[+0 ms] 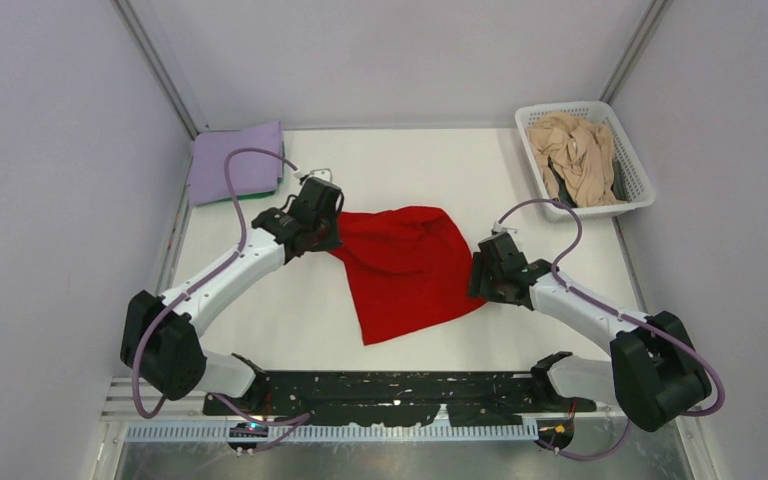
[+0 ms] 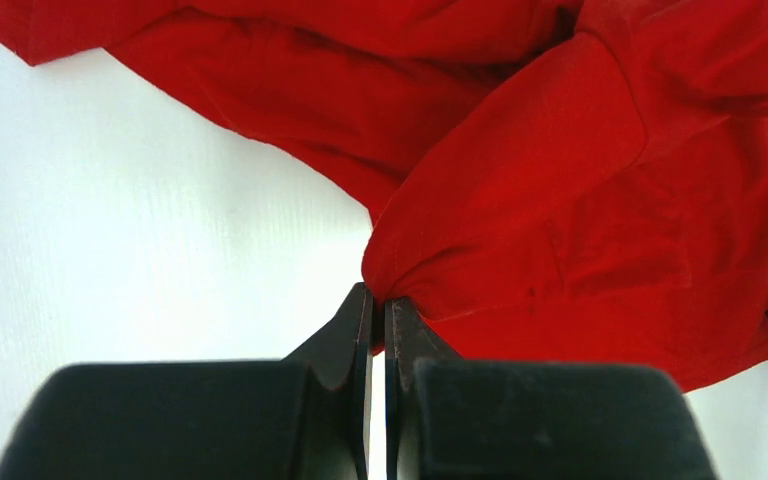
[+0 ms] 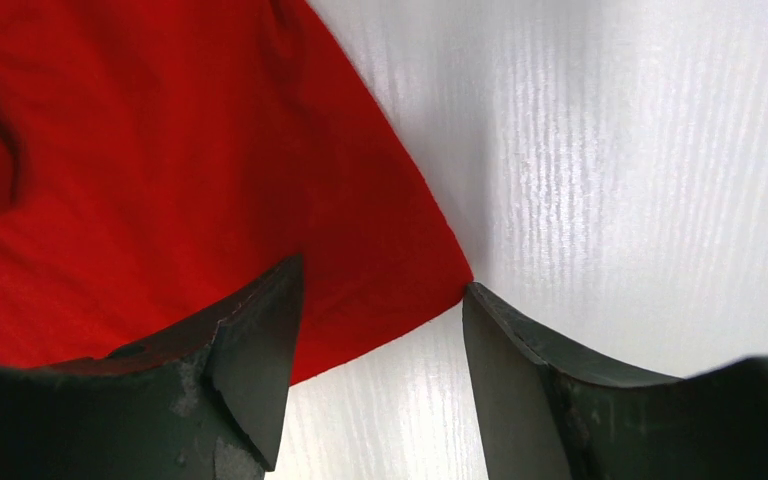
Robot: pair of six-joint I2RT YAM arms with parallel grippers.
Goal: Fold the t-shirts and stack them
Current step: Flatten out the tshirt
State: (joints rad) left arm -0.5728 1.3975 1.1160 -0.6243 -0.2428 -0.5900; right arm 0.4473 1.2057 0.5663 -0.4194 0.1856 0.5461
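— While the left gripper (image 2: 378,300) is pinched shut on a gathered fold of the red t-shirt (image 1: 405,270), what should the right gripper (image 3: 380,275) do?
— Its jaws stand apart, straddling the shirt's pointed corner without gripping it. I'd bite well past the hem, low to the counter (image 1: 430,170), then draw both grips apart so the cloth goes taut before any fold.
— Where does the shirt lie?
— Mid-counter between the arms, a rumpled, roughly triangular heap, its left end bunched at the left gripper.
— And the fabric?
— Soft, matte and thin. It creases deeply and would likely slip from a shallow pinch. The counter is smooth and white with a faint grain, so cloth should slide.
— The others?
— A lavender t-shirt (image 1: 235,160) lies folded square at the far left, a sliver of the green t-shirt (image 1: 255,195) beneath. A beige t-shirt (image 1: 570,155) is crumpled in the white lattice basket (image 1: 638,170).
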